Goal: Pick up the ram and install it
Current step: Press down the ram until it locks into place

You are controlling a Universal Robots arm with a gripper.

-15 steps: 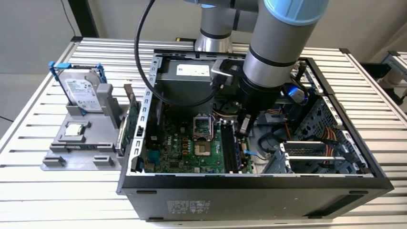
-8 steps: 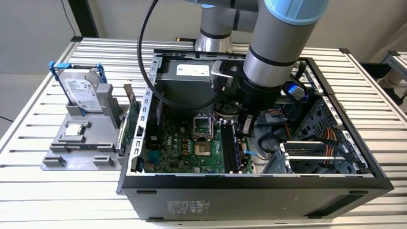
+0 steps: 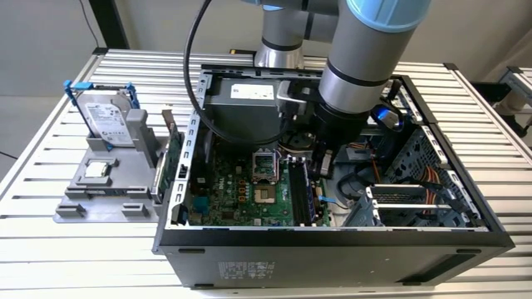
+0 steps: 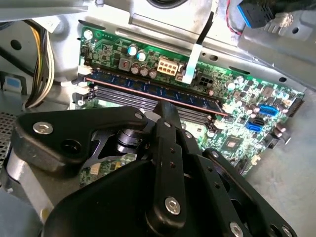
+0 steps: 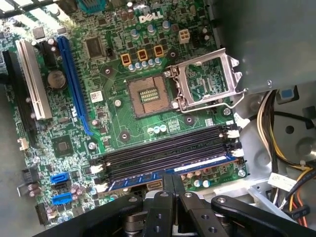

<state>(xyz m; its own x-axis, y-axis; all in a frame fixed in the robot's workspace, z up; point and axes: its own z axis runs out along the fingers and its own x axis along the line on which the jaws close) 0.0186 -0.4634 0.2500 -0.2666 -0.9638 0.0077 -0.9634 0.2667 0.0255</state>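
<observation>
The ram (image 5: 197, 166) is a dark bluish stick standing in the outermost memory slot on the motherboard (image 5: 113, 113), with white latches at both ends. It also shows in the second wrist view as the ram (image 4: 133, 86), beside the empty dark slots. My gripper (image 5: 173, 177) is shut, its fingertips pressed together at the middle of the stick's upper edge; whether they touch it I cannot tell. In the exterior view the gripper (image 3: 323, 167) reaches down inside the open computer case (image 3: 332, 240), over the memory slots.
An open processor socket (image 5: 148, 96) with its raised metal frame lies beside the slots. Cable bundles (image 5: 281, 148) and the power supply (image 3: 241, 106) crowd the case. Outside, a grey fixture (image 3: 104, 199) holds a hard drive (image 3: 108, 118), a silver chip (image 3: 98, 168) and a green card (image 3: 171, 163).
</observation>
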